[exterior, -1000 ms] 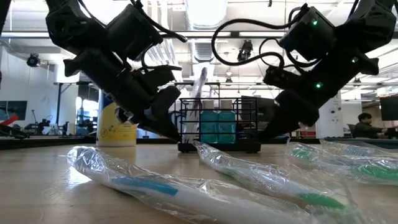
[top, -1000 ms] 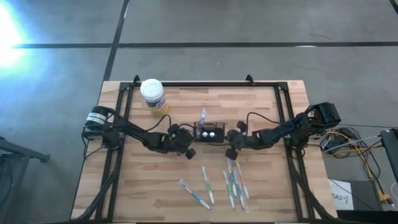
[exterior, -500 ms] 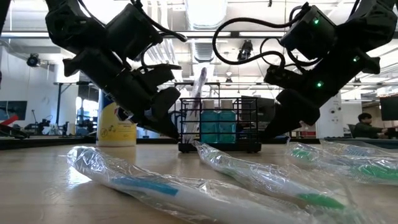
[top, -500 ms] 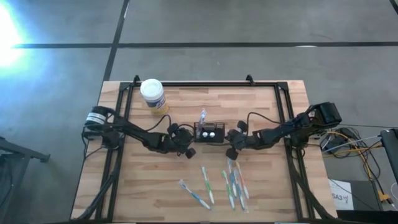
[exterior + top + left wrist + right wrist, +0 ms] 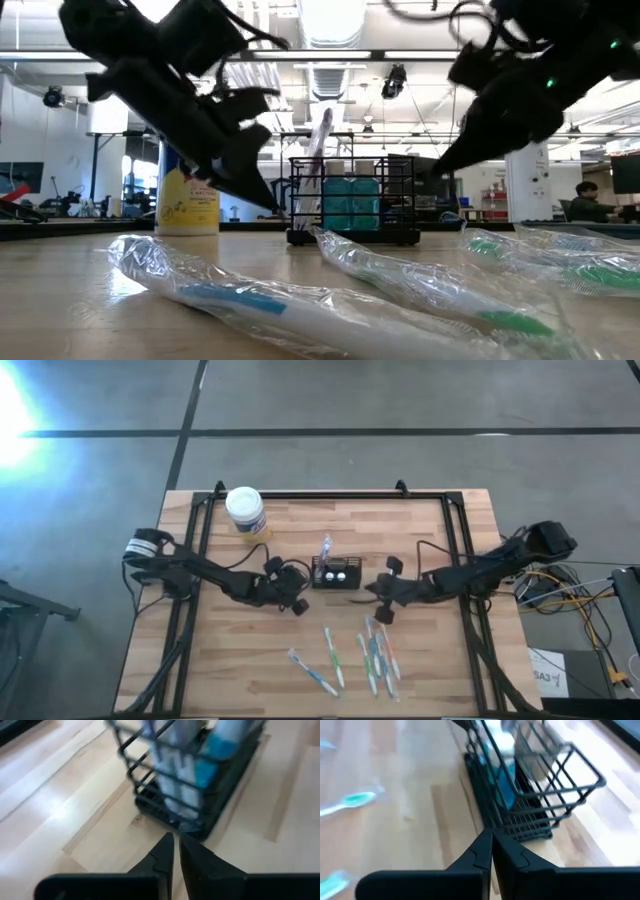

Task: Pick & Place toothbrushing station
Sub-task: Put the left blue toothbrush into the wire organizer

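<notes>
The toothbrushing station point(image 5: 336, 572), a black wire holder, is standing upright on the wooden table point(image 5: 430, 520) near its middle, and I am using it as the landmark. Far to the left of the station and toward the back edge, the jar point(image 5: 245, 512) with a white lid is standing. Just to the left of the station, the left gripper point(image 5: 297, 596) is hovering low over the wood; in the left wrist view its fingers point(image 5: 161, 855) are lying almost together with only a thin gap, holding nothing, and their tips are pointing at the station's base without touching it. Inside the station, one wrapped toothbrush point(image 5: 320, 135) is leaning up out of its left part, and blue-green items point(image 5: 350, 200) are sitting behind the bars. To the right of the station, a little apart from it, the right gripper point(image 5: 384, 598) is hanging above the table; in the right wrist view its fingers point(image 5: 485, 851) are pressing together, empty. In front of the station, mostly toward the right, several wrapped toothbrushes point(image 5: 375, 655) are lying loose on the table.
</notes>
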Tool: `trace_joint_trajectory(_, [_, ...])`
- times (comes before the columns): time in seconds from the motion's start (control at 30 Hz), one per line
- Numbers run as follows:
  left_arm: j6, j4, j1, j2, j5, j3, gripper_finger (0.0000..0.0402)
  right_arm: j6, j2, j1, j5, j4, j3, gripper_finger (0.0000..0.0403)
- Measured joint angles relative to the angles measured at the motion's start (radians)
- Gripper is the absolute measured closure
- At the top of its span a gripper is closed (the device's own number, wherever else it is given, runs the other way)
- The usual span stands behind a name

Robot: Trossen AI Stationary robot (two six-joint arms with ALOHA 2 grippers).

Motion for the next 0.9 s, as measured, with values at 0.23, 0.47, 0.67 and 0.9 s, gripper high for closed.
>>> trace_joint_trajectory(0.23, [0.124, -0.016, -0.091, -0.099, -0.052, -0.015, 0.0349, -0.079, -0.152, 0.085, -0.017, 0.001, -0.013, 0.0394])
trace_joint_trajectory(0.47, [0.332, 0.039, -0.161, -0.308, -0.038, -0.090, 0.0359, -0.190, -0.279, 0.125, -0.174, 0.083, -0.015, 0.0394])
trace_joint_trajectory(0.67, [0.577, 0.200, -0.167, -0.562, 0.269, -0.223, 0.0391, -0.278, -0.347, 0.133, -0.320, 0.170, -0.017, 0.0394])
trace_joint_trajectory(0.9, [0.668, 0.396, -0.165, -0.857, 0.486, -0.489, 0.0395, -0.283, -0.319, 0.133, -0.323, 0.207, -0.012, 0.0394])
